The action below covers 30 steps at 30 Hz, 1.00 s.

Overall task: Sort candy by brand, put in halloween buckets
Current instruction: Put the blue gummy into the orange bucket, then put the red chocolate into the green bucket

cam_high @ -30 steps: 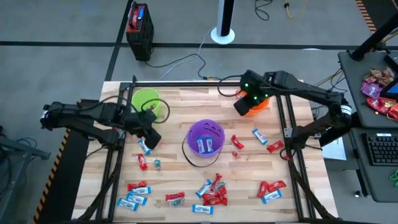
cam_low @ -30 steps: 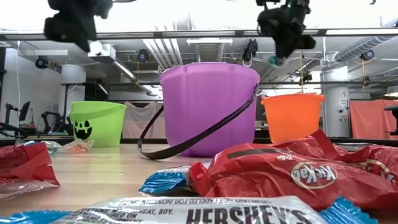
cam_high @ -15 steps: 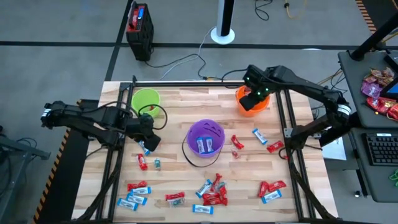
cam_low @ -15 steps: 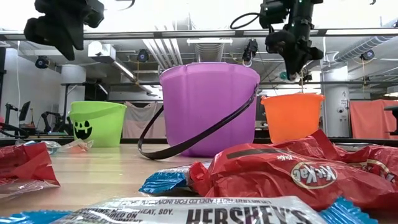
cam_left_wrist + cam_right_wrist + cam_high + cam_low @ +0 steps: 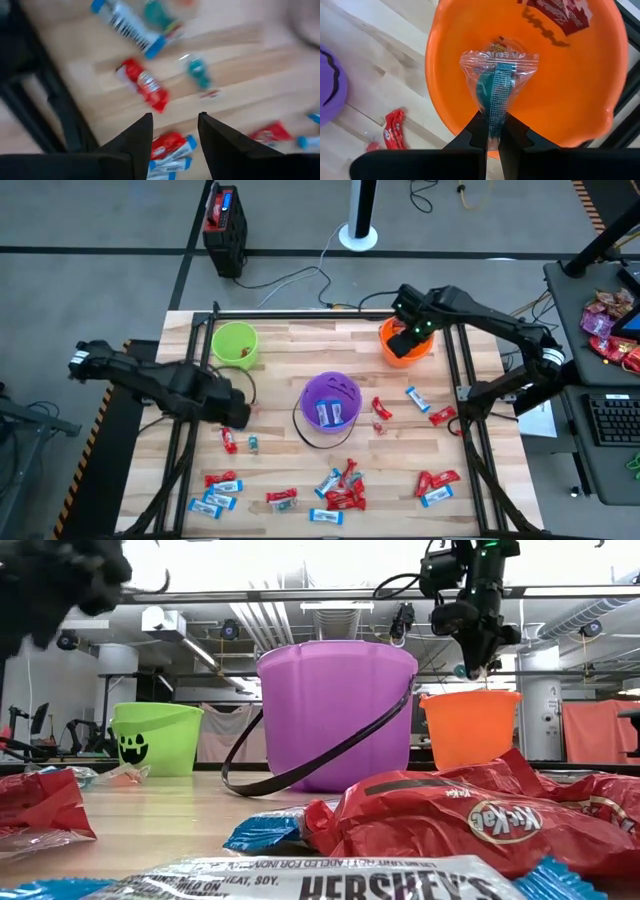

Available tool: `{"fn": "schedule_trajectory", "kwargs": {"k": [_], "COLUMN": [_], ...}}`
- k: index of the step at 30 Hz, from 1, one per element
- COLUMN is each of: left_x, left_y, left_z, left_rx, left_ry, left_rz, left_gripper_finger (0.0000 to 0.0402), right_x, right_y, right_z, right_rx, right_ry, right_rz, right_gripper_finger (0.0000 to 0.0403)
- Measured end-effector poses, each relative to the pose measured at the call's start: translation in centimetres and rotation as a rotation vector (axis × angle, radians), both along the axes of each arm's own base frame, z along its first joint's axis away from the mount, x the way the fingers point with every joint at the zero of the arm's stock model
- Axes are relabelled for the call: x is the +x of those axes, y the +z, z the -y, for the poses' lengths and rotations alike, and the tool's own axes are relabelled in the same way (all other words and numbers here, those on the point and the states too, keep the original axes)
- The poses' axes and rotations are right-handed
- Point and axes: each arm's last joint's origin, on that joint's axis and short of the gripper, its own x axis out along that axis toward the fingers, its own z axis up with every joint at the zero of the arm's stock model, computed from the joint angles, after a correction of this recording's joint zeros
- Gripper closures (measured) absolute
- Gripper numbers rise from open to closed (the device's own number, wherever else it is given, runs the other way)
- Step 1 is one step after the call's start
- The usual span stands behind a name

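Three halloween buckets stand on the wooden table: lime green (image 5: pixel 235 343), purple (image 5: pixel 330 402) and orange (image 5: pixel 405 345). My right gripper (image 5: pixel 492 134) hangs over the orange bucket's (image 5: pixel 580 95) opening, shut on a teal candy in a clear wrapper (image 5: pixel 497 75). A red wrapper (image 5: pixel 555 10) lies inside that bucket. My left gripper (image 5: pixel 175 131) is open and points down over the table's left part. Below it a red candy (image 5: pixel 142 85), a teal candy (image 5: pixel 197 72) and a blue-and-white candy (image 5: pixel 127 25) lie flat on the wood. More candy (image 5: pixel 340 490) lies scattered toward the near edge. My right gripper pinches one end of the clear wrapper (image 5: pixel 493 116) between its two fingers, at the wrapper's middle seam. The fingers come from above, pointing steeply down. The candy hangs below them, lifted clear, over the inside of the orange bucket.
A black frame (image 5: pixel 455 380) runs along the table's edges. A black and red box (image 5: pixel 222 215) stands on the floor beyond the far edge. Blue-and-white candy (image 5: pixel 328 412) lies in the purple bucket. Bare wood shows between the green and purple buckets.
My right gripper has carried the teal candy toward the table's right edge, over the orange bucket, and has sunk a little. My left gripper has gone down and toward the near edge, away from the green bucket, rolling about its own axis, and has stayed open.
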Motion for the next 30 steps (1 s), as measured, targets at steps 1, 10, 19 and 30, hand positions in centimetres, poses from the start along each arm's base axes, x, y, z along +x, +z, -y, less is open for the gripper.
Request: {"fn": "schedule_trajectory", "kwargs": {"k": [1, 10, 19, 30], "left_x": [-0.1, -0.8, 0.2, 2.0], "left_y": [-0.7, -7.3, -10.1, -9.6], "left_z": [0.2, 0.3, 0.6, 1.2], "left_rx": [-0.006, 0.049, 0.051, 0.058], "left_ry": [0.022, 0.083, 0.083, 0.070], "left_rz": [-0.034, -0.191, -0.197, -0.216], "left_gripper_finger": [0.0257, 0.0208, 0.0191, 0.0191], "right_x": [0.0, 0.2, -0.1, -0.7], "right_y": [-0.1, -0.1, -0.2, -0.6], "right_z": [0.0, 0.2, 1.0, 2.5], "right_rx": [-0.003, -0.022, -0.045, -0.040], "right_ry": [0.007, 0.041, 0.043, -0.017], "right_rz": [0.002, 0.016, 0.032, 0.023], "right_gripper_finger": [0.0385, 0.0385, 0.0385, 0.0315]}}
